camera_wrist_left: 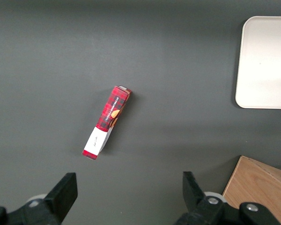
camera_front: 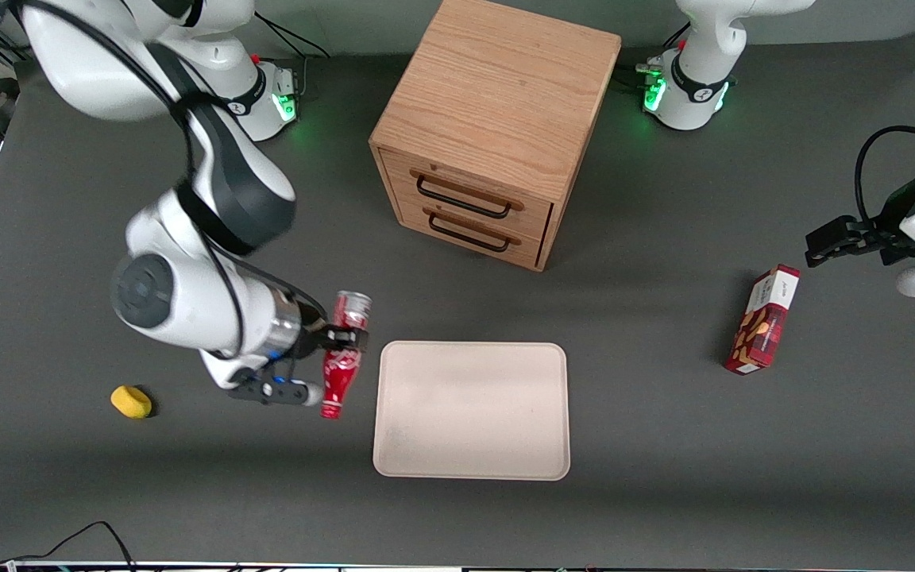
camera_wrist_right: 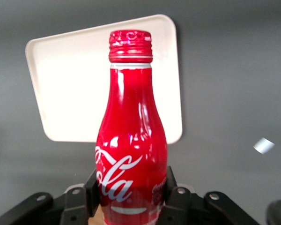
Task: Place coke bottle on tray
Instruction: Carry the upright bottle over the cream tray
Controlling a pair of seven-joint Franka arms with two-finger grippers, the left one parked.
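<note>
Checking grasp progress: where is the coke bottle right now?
The coke bottle is clamped in the right arm's hand, lying sideways beside the tray, at the tray's edge toward the working arm's end, not over it.

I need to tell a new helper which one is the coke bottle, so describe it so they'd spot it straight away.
Start at the beige tray. Beside its edge toward the working arm's end, the hand is shut on the coke bottle. It is slim, red, white-scripted with a red cap, unlike the flat red snack box or the small yellow object.

Red coke bottle (camera_front: 341, 356) – held in the tool (camera_front: 344, 340) – beside the beige tray (camera_front: 472, 409).
</note>
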